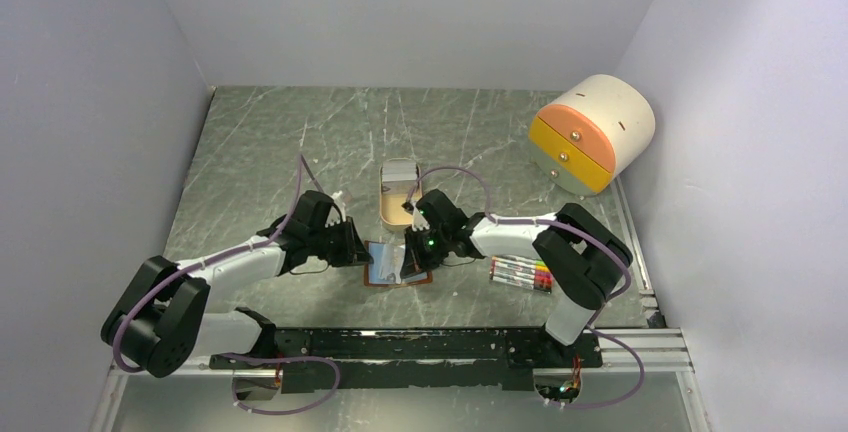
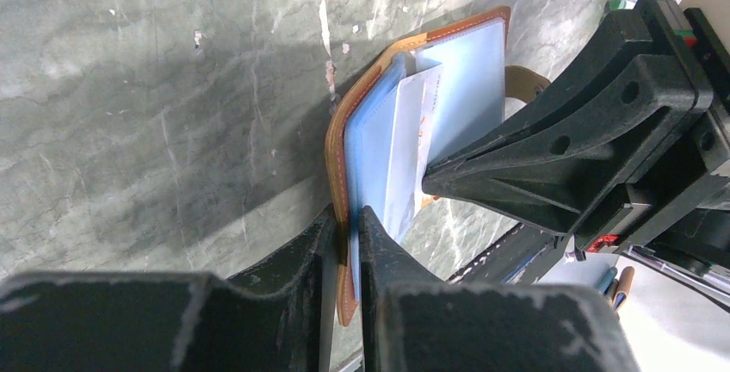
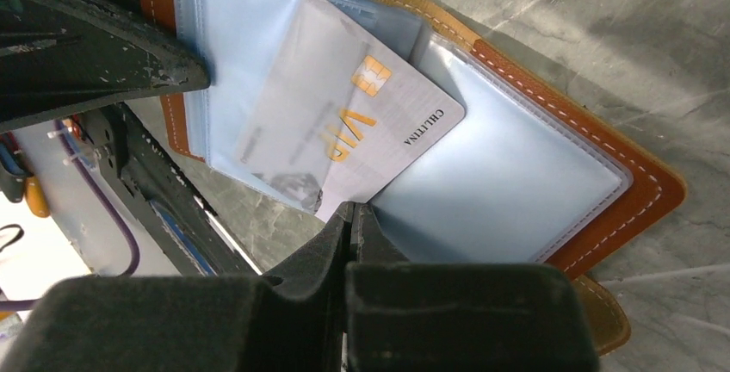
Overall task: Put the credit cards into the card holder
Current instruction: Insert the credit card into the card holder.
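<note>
The brown leather card holder [image 1: 384, 264] lies open on the table between both grippers, its pale blue clear sleeves facing up. My left gripper [image 2: 349, 221] is shut on the holder's near edge [image 2: 337, 148], pinching leather and sleeve together. My right gripper [image 3: 351, 210] is shut on the corner of a grey-white credit card [image 3: 379, 122] marked VIP with a gold chip. The card sits at an angle, its far half inside a clear sleeve of the holder [image 3: 516, 182]. In the top view the left gripper [image 1: 358, 250] and the right gripper [image 1: 412, 248] flank the holder. Other cards show in the open tin behind the holder.
An open metal tin [image 1: 399, 192] stands just behind the holder. Several coloured pens [image 1: 521, 274] lie to the right by the right arm. A round cream box with orange and yellow drawers [image 1: 592, 132] sits at the back right. Walls close in on three sides.
</note>
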Robot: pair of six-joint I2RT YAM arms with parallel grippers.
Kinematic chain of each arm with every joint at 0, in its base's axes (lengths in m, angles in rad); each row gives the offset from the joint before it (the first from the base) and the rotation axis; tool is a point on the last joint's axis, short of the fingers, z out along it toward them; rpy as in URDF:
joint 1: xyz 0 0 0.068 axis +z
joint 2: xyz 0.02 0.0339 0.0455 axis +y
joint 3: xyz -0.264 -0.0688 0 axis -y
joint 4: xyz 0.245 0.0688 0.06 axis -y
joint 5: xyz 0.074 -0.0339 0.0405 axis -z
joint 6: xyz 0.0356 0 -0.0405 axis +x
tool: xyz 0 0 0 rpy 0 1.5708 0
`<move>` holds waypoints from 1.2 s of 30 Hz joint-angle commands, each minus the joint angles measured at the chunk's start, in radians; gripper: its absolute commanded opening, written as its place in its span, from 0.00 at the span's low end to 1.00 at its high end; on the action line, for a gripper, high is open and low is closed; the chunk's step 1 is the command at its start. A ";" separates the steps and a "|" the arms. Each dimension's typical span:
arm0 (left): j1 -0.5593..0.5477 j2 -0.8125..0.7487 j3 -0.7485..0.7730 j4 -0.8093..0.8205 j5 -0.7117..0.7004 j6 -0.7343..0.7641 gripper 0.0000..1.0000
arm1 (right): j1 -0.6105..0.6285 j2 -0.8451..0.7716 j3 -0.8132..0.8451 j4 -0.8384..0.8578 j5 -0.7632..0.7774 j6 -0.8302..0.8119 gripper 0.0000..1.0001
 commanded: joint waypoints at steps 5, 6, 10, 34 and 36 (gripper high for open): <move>0.006 0.015 0.043 0.031 0.001 0.025 0.18 | -0.002 0.030 0.025 -0.115 -0.011 -0.101 0.00; 0.006 0.017 0.043 0.033 0.005 0.026 0.18 | -0.003 0.030 0.027 -0.113 -0.016 -0.104 0.00; 0.006 0.020 0.041 0.038 0.009 0.022 0.19 | -0.003 0.035 0.036 -0.131 -0.008 -0.127 0.00; 0.006 0.040 0.043 0.038 0.042 0.028 0.09 | -0.002 0.008 0.079 -0.231 0.041 -0.218 0.15; 0.006 0.053 0.041 0.051 0.071 0.030 0.09 | -0.002 -0.007 0.073 -0.229 0.053 -0.206 0.31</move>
